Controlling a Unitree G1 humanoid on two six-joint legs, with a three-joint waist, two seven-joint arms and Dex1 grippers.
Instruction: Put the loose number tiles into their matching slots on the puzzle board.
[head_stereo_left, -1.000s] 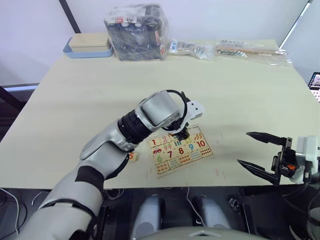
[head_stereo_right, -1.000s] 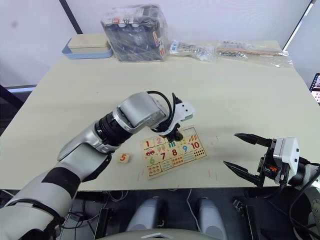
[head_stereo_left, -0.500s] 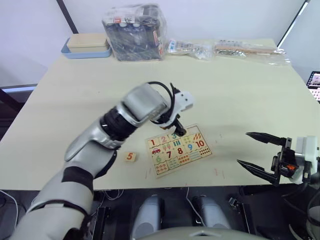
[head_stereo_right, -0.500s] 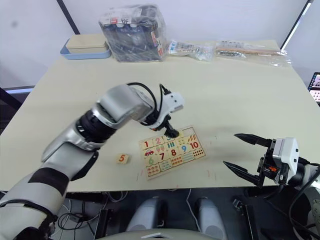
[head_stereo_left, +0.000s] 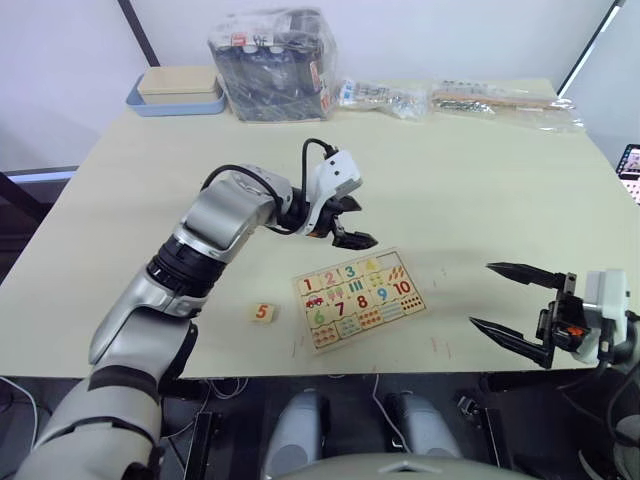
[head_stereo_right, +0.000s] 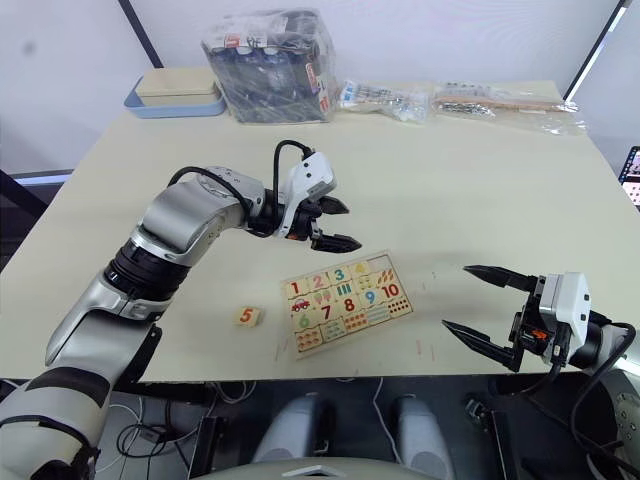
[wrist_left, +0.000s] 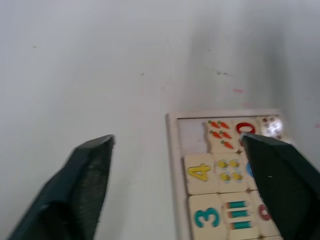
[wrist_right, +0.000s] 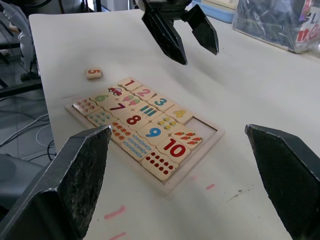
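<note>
1. Small square light-wood tile with an orange 5 (head_stereo_left: 262, 313), lying loose on the pale surface (head_stereo_left: 480, 190), left of the board.
2. Left end effector (head_stereo_left: 345, 222) above the surface just behind the board, black fingers spread, holding nothing.
3. Flat light-wood puzzle board (head_stereo_left: 360, 296) near the front edge; 1 to 4 seated, one empty slot (wrist_right: 202, 126) beside the 4.
4. Right end effector (head_stereo_left: 515, 304) at the right, spread wide, empty.

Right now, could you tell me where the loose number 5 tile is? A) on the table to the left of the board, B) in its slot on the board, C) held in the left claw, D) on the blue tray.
A: the 5 tile lies on the table, left of the board, with the left claw open and holding nothing above.
</note>
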